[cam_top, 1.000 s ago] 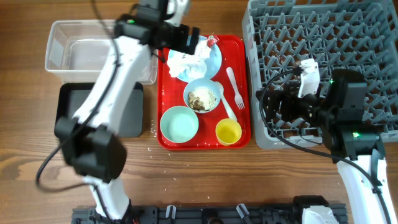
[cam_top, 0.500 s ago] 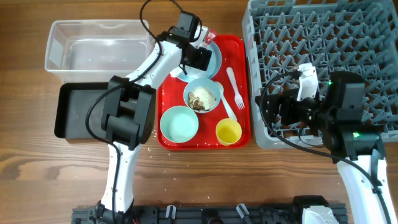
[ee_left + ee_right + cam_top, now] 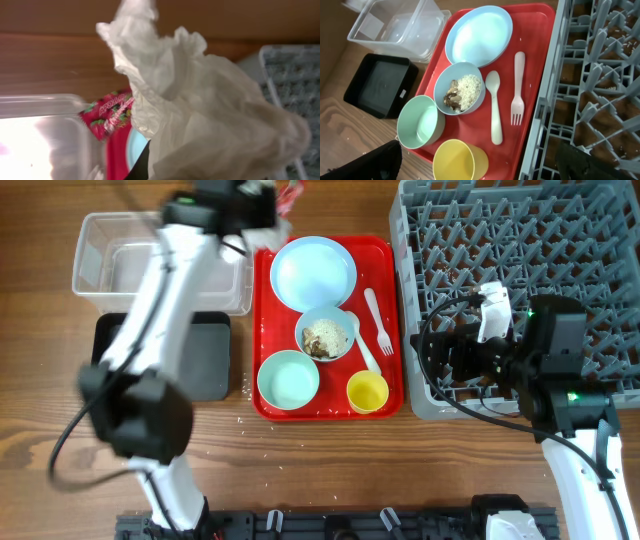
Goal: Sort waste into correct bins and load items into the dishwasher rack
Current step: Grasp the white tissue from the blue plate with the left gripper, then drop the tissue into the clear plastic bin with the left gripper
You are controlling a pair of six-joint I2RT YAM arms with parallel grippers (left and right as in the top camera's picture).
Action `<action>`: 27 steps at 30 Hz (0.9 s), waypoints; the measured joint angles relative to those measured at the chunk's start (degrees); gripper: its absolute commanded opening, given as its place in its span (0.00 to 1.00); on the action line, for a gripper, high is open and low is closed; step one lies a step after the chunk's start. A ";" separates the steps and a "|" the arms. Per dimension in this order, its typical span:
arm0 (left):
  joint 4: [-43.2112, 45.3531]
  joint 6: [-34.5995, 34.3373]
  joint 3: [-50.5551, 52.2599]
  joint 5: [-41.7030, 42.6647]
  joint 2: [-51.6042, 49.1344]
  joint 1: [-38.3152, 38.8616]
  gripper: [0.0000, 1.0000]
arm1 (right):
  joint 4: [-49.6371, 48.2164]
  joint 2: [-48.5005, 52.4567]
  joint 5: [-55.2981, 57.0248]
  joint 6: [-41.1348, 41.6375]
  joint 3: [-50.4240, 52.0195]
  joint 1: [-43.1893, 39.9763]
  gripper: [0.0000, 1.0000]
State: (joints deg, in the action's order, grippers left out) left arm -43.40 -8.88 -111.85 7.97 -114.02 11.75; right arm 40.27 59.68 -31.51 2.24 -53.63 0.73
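The left gripper [image 3: 243,205] holds the crumpled napkin [image 3: 200,110] near the clear tub [image 3: 100,255]; the right gripper [image 3: 480,162] stands wide open.

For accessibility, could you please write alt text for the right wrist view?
A red tray holds a blue plate, bowl of rice, empty bowl, yellow cup, spoon and fork. Grey rack at right; clear tub and black tray at left.

The plate [image 3: 312,272], rice bowl [image 3: 326,335], empty bowl [image 3: 288,377], cup [image 3: 367,392], fork [image 3: 377,320] and spoon [image 3: 362,345] are laid on the serving tray [image 3: 385,255], which is flanked by the rack [image 3: 520,240] at right and by the tub [image 3: 95,265] and shallow tray [image 3: 205,360] at left.
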 measured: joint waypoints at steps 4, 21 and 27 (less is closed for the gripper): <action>-6.80 -1.60 -1.09 -3.10 5.18 -10.56 0.04 | 0.00 0.02 0.02 0.00 0.00 0.00 1.00; -4.48 -5.86 -2.69 -3.56 -5.55 -8.24 0.88 | 0.00 0.02 0.02 0.00 0.00 0.00 1.00; -5.22 -31.47 -3.10 -10.60 -6.36 7.08 0.80 | 0.00 0.02 0.02 0.00 0.00 0.00 1.00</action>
State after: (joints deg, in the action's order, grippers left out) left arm -48.62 -40.36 -114.96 -2.63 -120.38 18.83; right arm 40.27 59.70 -31.48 2.24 -53.63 0.73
